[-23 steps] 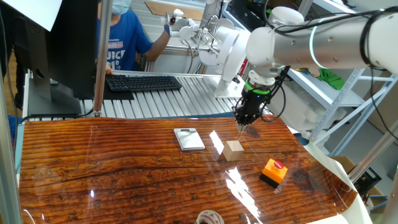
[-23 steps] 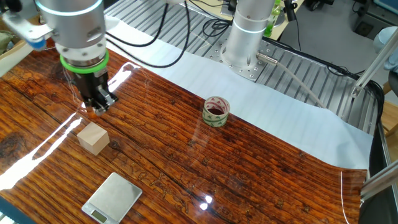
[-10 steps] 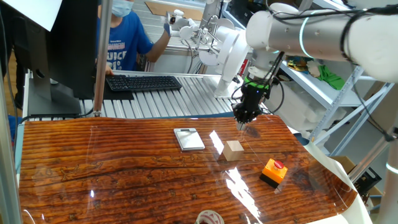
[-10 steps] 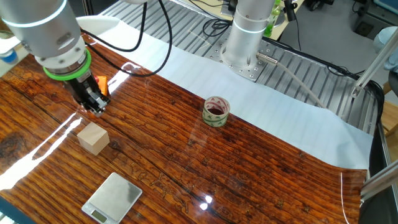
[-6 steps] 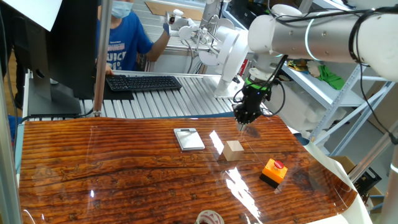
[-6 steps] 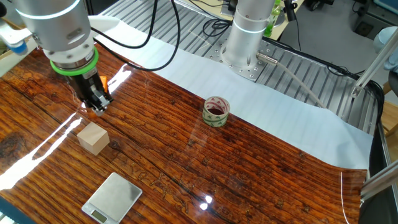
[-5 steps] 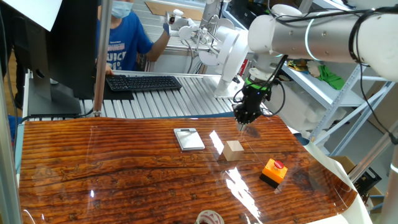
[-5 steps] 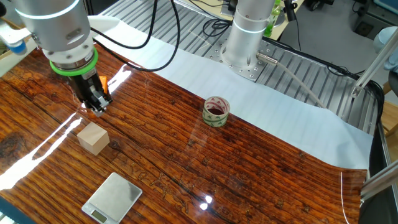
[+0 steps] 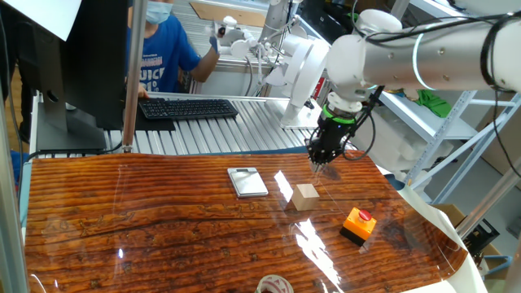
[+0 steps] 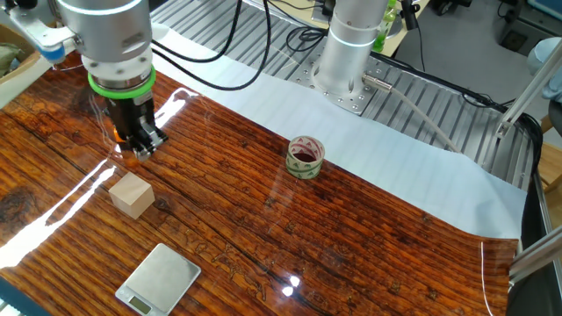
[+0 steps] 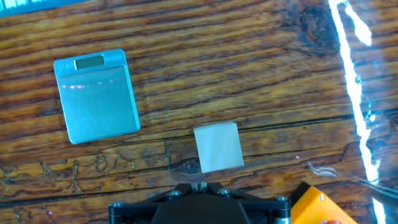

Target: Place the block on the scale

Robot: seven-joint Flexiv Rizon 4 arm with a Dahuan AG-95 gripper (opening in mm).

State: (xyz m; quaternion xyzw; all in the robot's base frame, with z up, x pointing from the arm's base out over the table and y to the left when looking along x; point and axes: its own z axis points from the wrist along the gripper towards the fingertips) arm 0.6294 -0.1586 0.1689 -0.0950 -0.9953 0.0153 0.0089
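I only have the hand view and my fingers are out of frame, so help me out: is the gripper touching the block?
Observer: No. The gripper hangs in the air, apart from the block, and holds nothing I can see.
Operator: What is the orange corner at my frame's edge?
Observer: An orange box with a red button on top, on the far side of the block from the scale.
Operator: Anything else on the table?
Observer: A tape roll, well away from the block.

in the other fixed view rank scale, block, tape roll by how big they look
1. scale, clearly the largest, though it lies nearest the camera
2. block and tape roll look alike; no ranking
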